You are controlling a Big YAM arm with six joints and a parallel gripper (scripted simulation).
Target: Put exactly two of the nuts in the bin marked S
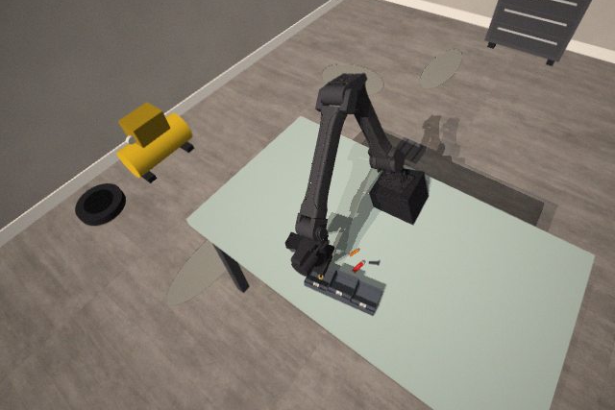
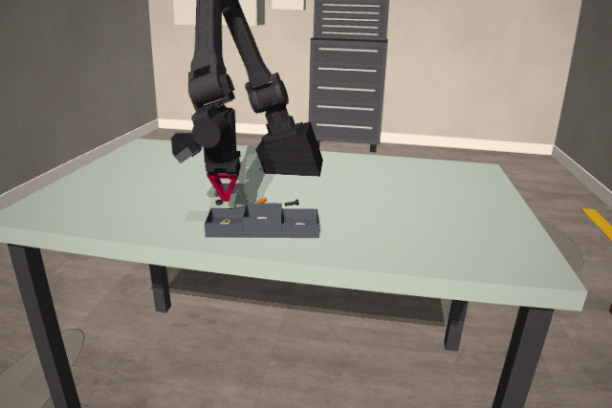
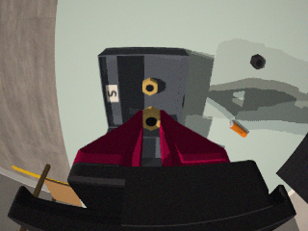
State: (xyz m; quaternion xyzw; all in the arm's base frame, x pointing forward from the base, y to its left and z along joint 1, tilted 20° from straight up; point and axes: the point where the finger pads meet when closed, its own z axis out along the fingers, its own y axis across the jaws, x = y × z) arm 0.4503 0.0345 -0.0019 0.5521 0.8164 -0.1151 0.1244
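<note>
My gripper (image 2: pixel 223 199) (image 3: pixel 151 116) has red fingers and is shut on a brass nut (image 3: pixel 152 118). It hangs above the inside of the bin marked S (image 1: pixel 313 285) (image 2: pixel 222 231) (image 3: pixel 173 71), the left one of three joined grey bins. A second brass nut (image 1: pixel 320 277) (image 2: pixel 225 220) (image 3: pixel 150 87) lies inside that bin. A black nut (image 2: pixel 218 202) (image 3: pixel 257 61) lies on the table behind the bins, to the left of my fingers in the exterior view.
An orange cylinder (image 1: pixel 355 252) (image 2: pixel 260 200) (image 3: pixel 238 129), a red part (image 1: pixel 358 266) and a black bolt (image 1: pixel 374 262) (image 2: pixel 292 203) lie on the table behind the bins. The arm's black base box (image 1: pixel 400 194) (image 2: pixel 290 152) stands further back.
</note>
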